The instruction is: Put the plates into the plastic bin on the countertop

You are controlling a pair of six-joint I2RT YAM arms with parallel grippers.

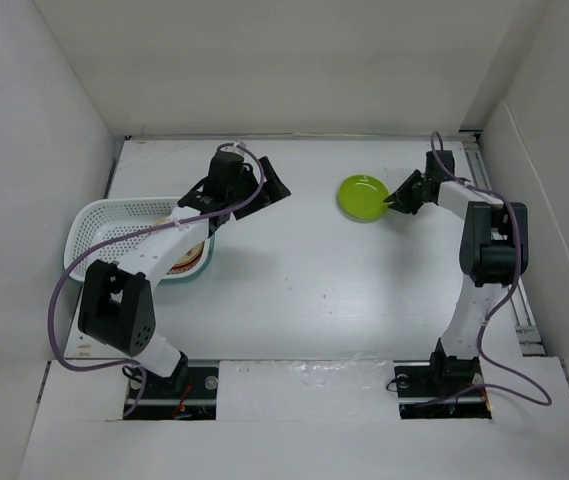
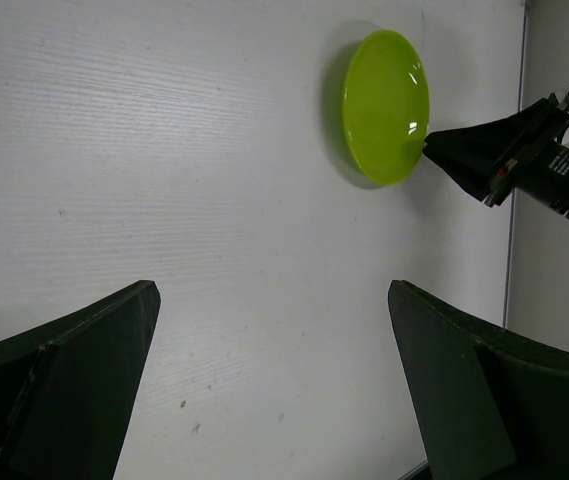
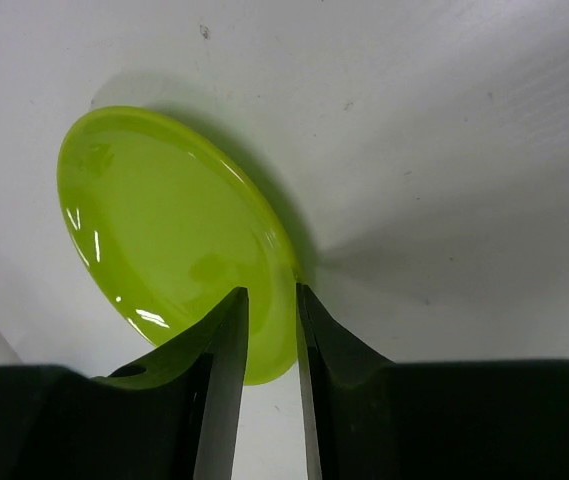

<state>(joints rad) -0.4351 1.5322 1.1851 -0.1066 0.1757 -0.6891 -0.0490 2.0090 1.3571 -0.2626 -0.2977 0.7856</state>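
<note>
From above, your left gripper hangs over the countertop just beyond the plastic bin. Orange-rimmed plates lie inside the bin. The lime green plate rests well off to the right, with your right gripper at its edge. In the left wrist view, the fingers are spread wide above bare white. In the right wrist view, the fingers straddle the lime green plate's rim with a narrow gap, and you cannot tell whether they clamp it.
</note>
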